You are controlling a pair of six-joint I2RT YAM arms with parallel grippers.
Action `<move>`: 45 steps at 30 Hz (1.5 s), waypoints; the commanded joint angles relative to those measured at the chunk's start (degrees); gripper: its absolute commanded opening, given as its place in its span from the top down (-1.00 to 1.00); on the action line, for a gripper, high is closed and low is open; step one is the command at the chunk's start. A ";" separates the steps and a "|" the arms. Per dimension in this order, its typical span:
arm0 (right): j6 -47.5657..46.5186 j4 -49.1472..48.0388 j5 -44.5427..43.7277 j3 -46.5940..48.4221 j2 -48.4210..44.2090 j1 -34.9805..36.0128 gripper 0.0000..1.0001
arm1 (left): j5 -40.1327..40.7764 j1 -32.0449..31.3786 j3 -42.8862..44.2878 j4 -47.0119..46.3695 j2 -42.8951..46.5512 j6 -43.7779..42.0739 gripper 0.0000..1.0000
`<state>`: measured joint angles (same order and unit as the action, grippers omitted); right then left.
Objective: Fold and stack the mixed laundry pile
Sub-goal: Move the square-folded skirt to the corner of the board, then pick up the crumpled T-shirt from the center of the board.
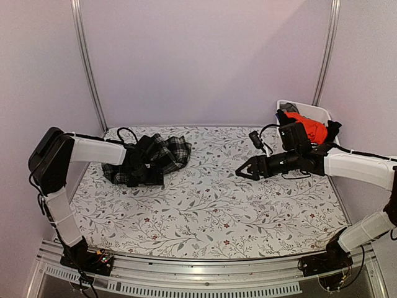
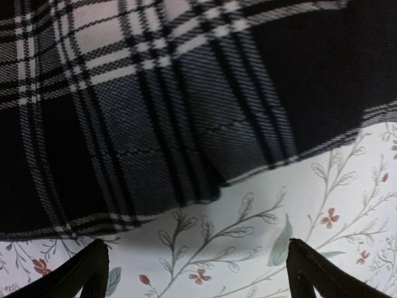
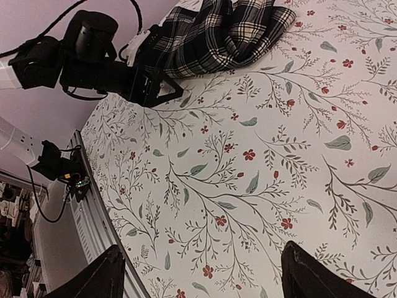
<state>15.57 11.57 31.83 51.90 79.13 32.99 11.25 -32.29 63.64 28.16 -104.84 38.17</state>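
A black-and-white plaid garment (image 1: pixel 166 155) lies crumpled on the left of the floral tablecloth (image 1: pixel 211 211). My left gripper (image 1: pixel 147 169) sits low at its near edge. In the left wrist view the plaid cloth (image 2: pixel 173 105) fills the top, and the left gripper (image 2: pixel 196 243) is open over bare tablecloth. My right gripper (image 1: pixel 243 172) hovers open over the table's middle right, holding nothing. The right wrist view shows the right gripper (image 3: pixel 203 248) above flowered cloth, with the plaid garment (image 3: pixel 223 31) far ahead. An orange-red garment (image 1: pixel 312 128) and dark ones (image 1: pixel 286 117) sit in the bin.
The white plastic bin (image 1: pixel 305 107) stands at the back right corner, behind my right arm. A metal rail (image 1: pixel 205 273) runs along the near table edge. Lilac walls close in the back and both sides. My left arm (image 3: pixel 87 56) shows in the right wrist view.
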 commanded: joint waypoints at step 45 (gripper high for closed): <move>-9.16 14.56 -18.83 25.12 1.18 -26.16 -0.98 | 7.44 5.92 0.12 -22.05 23.59 -20.44 -0.99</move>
<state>8.08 22.28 23.59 75.07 78.43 9.76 17.43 -27.29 68.95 9.65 -84.51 16.21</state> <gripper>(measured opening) 0.989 0.996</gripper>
